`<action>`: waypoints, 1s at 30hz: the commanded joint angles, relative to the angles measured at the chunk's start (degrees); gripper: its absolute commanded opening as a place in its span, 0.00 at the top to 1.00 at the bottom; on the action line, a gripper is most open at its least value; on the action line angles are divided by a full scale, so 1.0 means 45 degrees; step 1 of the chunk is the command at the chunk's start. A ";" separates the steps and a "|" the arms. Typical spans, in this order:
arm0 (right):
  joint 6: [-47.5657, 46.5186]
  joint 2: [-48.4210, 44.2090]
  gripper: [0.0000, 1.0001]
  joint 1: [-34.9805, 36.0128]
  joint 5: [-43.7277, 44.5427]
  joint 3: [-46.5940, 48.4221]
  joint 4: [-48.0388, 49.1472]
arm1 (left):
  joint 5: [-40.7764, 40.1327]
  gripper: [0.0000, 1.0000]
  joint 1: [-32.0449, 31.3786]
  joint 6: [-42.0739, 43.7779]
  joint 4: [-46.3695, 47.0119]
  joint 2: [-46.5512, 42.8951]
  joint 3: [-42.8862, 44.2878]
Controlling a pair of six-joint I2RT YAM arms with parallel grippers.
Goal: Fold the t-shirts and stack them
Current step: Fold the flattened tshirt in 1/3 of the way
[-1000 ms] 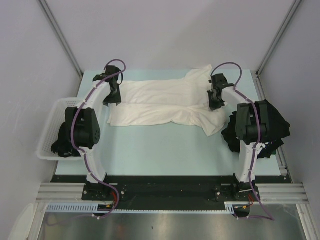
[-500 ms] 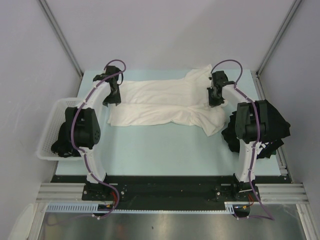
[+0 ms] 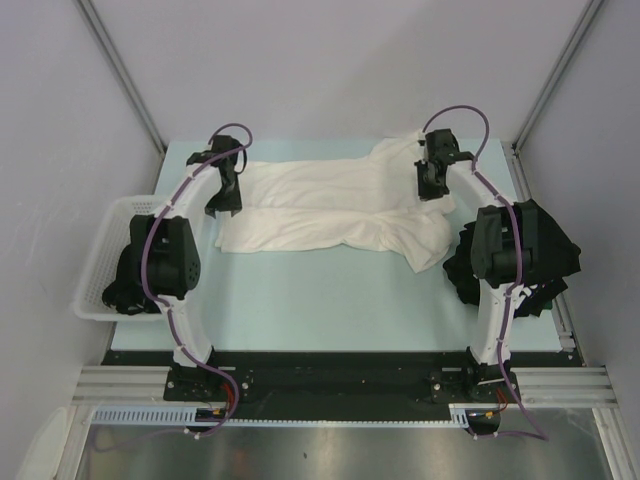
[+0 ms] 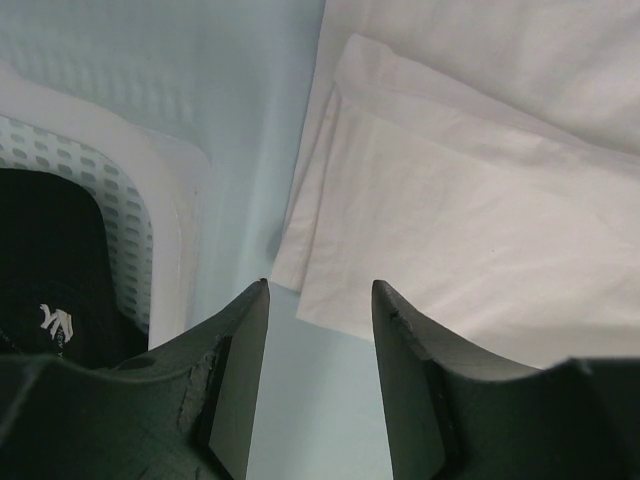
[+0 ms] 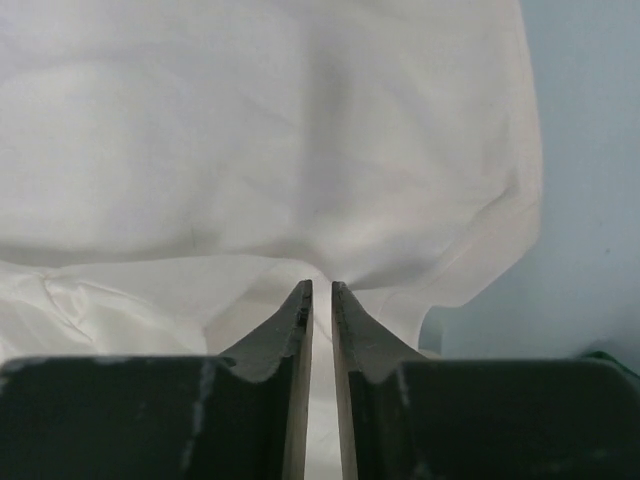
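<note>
A cream-white t-shirt (image 3: 330, 205) lies spread lengthwise across the far half of the table, partly folded along its length. My left gripper (image 3: 224, 195) hangs open at its left hem. In the left wrist view the hem corner (image 4: 330, 300) lies just beyond the left gripper (image 4: 318, 290), with bare table between the jaws. My right gripper (image 3: 433, 188) is at the shirt's right end. In the right wrist view the jaws of the right gripper (image 5: 321, 285) are nearly together on a raised ridge of the cream-white t-shirt (image 5: 250, 130). A black t-shirt (image 4: 50, 260) with white print lies in the basket.
A white mesh basket (image 3: 100, 250) stands on the table's left edge, its rim (image 4: 170, 200) close to my left gripper. A heap of black t-shirts (image 3: 550, 250) lies at the right edge behind the right arm. Grey walls enclose the light blue table (image 3: 330, 300).
My right gripper has moved toward the far edge along the shirt's right end, and the cloth there shifted slightly. The left arm has not moved.
</note>
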 commanded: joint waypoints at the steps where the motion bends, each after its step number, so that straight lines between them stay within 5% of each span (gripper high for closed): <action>1: 0.0076 -0.0247 0.80 0.0193 -0.0237 0.0221 -0.0059 | -0.0103 0.49 -0.0103 -0.0074 0.0186 -0.0852 -0.0183; 30: 0.0605 -0.0872 0.73 0.1053 -0.1332 0.0104 -0.0352 | 0.0053 0.46 -0.0103 0.0004 0.0186 -0.1145 -0.0418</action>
